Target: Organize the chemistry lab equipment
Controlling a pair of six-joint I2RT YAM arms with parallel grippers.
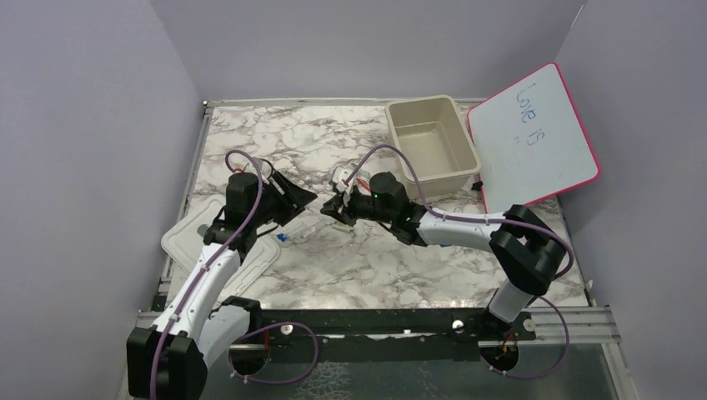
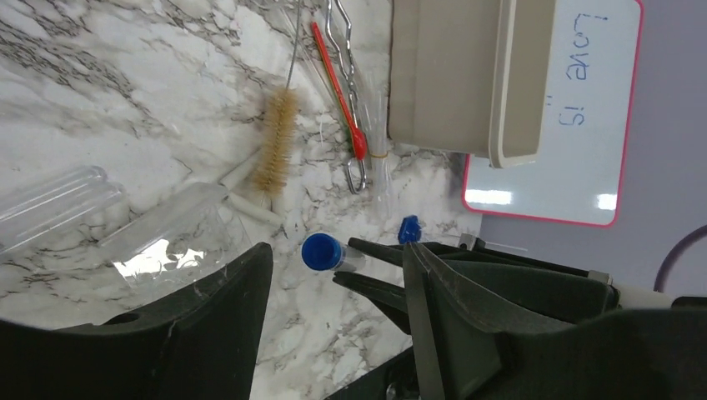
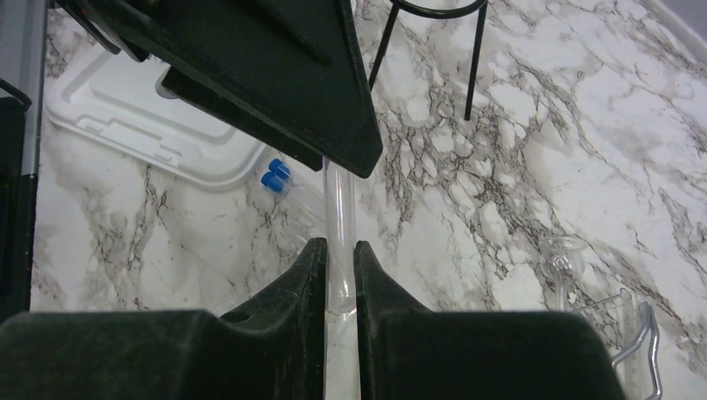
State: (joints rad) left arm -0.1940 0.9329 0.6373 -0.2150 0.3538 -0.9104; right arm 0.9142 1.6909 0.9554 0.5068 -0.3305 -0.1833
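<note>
Right gripper (image 3: 340, 279) pinches clear tube (image 3: 339, 208) — left gripper (image 1: 307, 200) part-open at its free end; likely handover, left must close.

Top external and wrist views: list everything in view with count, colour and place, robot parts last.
table: one, grey-white marble, under everything.
tub: one, beige, far right of table.
whiteboard: one, white with pink frame, right of tub.
lid: one, white, near left, beneath left arm.
blue-capped tubes: two, clear, beside lid.
held tube: one, clear, between right gripper's fingers.
brush: one, tan bristles, mid table.
dropper: one, red, beside brush.
wire clamp: one, metal, alongside dropper.
wire ring: one, black, behind left gripper.
blue piece: one, blue, beneath right arm.
left gripper: one, black, open, facing right gripper.
right gripper: one, black, shut on held tube.
</note>
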